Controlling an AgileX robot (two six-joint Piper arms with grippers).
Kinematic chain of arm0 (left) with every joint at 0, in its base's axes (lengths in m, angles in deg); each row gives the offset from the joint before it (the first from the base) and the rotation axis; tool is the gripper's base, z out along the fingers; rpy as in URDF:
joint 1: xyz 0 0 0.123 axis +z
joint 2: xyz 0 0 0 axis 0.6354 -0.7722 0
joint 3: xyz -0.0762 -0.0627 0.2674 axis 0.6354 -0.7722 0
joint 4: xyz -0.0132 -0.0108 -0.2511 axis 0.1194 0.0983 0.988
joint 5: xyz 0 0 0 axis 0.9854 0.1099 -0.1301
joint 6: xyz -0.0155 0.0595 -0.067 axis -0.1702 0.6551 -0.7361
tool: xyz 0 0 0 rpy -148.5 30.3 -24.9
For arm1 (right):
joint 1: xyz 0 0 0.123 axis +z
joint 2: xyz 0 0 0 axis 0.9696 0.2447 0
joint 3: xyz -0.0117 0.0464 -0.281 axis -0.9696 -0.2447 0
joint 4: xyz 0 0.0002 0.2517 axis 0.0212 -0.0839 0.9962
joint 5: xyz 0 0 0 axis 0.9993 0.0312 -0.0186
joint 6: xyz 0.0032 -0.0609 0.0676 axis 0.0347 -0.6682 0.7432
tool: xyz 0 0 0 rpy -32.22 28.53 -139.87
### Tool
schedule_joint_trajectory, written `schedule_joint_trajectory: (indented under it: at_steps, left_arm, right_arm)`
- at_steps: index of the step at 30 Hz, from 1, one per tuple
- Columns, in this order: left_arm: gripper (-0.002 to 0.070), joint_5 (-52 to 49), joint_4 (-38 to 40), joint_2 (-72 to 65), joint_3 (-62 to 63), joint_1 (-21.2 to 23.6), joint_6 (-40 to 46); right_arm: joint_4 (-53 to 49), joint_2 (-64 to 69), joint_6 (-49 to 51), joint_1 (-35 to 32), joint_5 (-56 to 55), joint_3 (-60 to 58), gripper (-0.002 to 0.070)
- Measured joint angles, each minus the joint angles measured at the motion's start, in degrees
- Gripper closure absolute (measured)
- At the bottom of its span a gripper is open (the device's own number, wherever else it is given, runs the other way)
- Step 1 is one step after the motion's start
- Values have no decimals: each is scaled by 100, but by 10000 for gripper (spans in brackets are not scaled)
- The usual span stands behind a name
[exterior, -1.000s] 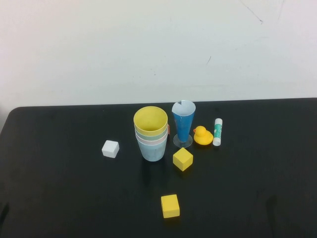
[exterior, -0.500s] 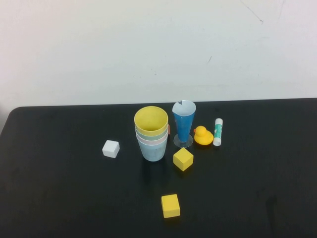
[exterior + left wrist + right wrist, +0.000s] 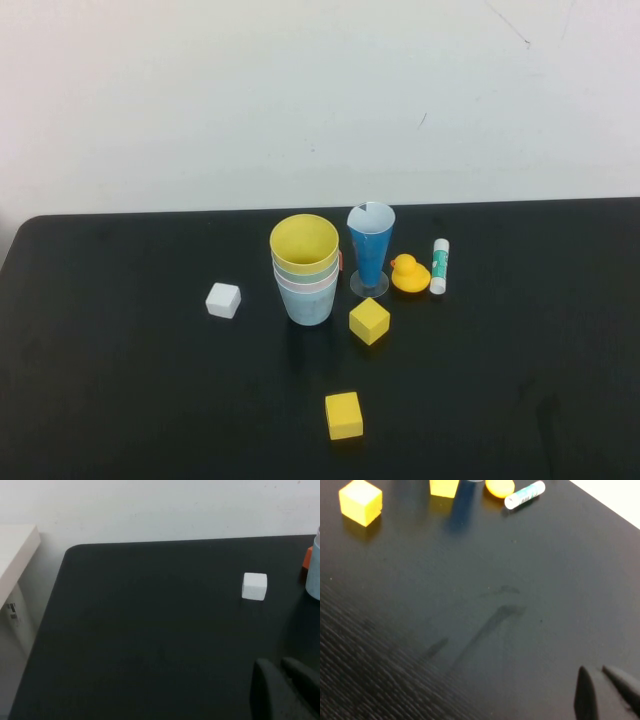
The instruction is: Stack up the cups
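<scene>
Four cups nested in one upright stack, yellow on top, mid-bench toward the far edge, blue cone just beside, left tool pressed together, empty, over the bench's left part, right tool pressed together, empty, over its right part

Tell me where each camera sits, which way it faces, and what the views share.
High view: raised, facing the table and wall; stacked cups; no arms visible.
Left wrist view: over the table's left side, facing the white cube; left gripper shut.
Right wrist view: over the right side, facing the glue stick; right gripper shut.
Shared: both items appear in the high view.
</scene>
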Motion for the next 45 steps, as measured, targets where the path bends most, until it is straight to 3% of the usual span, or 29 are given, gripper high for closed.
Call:
schedule_joint_trajectory:
  at_steps: [20,33,45]
  left_arm:
    - [676,0,0,0,0,0,12]
    - [676,0,0,13,0,0,69]
    - [676,0,2,13,0,0,176]
  right_arm:
    - [-86,-204,-132,-58,0,0,678]
    - [249,-1992,-242,-2421,-648,-752,678]
    - [311,-2000,-242,-2972,-1096,-1423,678]
